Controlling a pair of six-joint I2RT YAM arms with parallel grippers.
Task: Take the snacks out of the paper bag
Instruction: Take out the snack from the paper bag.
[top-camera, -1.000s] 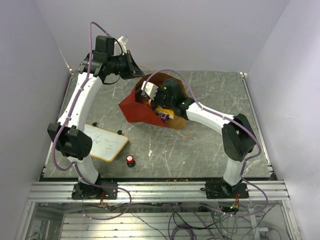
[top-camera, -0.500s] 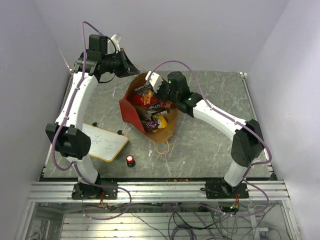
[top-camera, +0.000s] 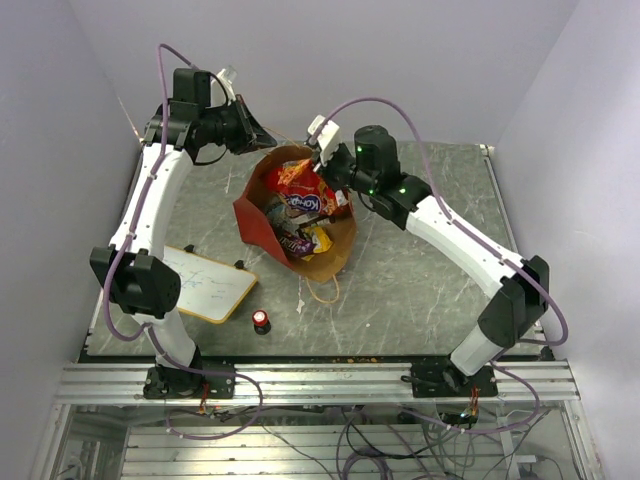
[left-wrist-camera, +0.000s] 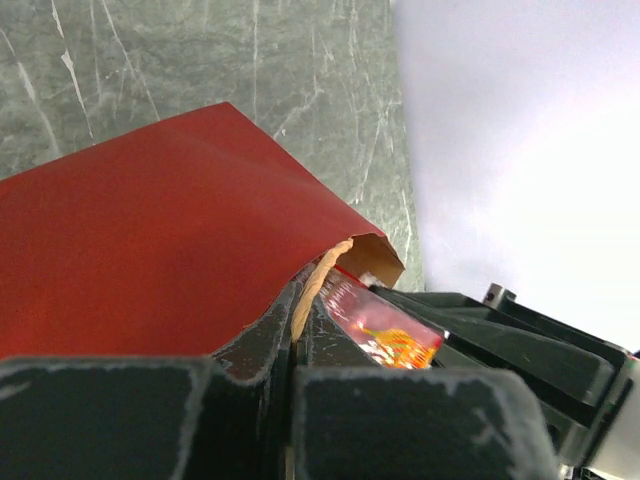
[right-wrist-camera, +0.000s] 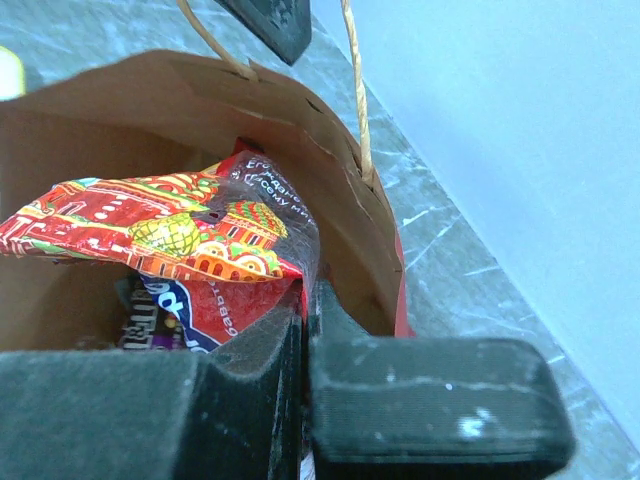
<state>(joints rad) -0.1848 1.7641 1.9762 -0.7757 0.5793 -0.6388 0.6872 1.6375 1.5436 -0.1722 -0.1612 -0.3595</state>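
Observation:
The paper bag (top-camera: 260, 222) stands tilted at the middle of the table, red outside and brown inside, mouth open upward. My left gripper (top-camera: 264, 136) is at its far rim, shut on a string handle (left-wrist-camera: 320, 280). My right gripper (top-camera: 333, 170) is over the bag's far right rim, shut on the edge of the red chip bag (top-camera: 299, 181), which is lifted partly above the mouth. In the right wrist view the chip bag (right-wrist-camera: 170, 232) hangs left of my gripper (right-wrist-camera: 308, 296). Several small snacks (top-camera: 303, 239) in purple, brown and yellow wrappers lie in the bag beneath it.
A wood-framed whiteboard (top-camera: 208, 284) lies at the near left. A small red-topped black knob (top-camera: 261, 320) stands to its right. The bag's other string handle (top-camera: 322, 292) hangs over its near rim. The back wall is close behind both grippers.
My right gripper has pulled up and back out of the bag with the red chip bag in it. The bag has tipped more upright, showing the snacks inside. My left gripper rose slightly.

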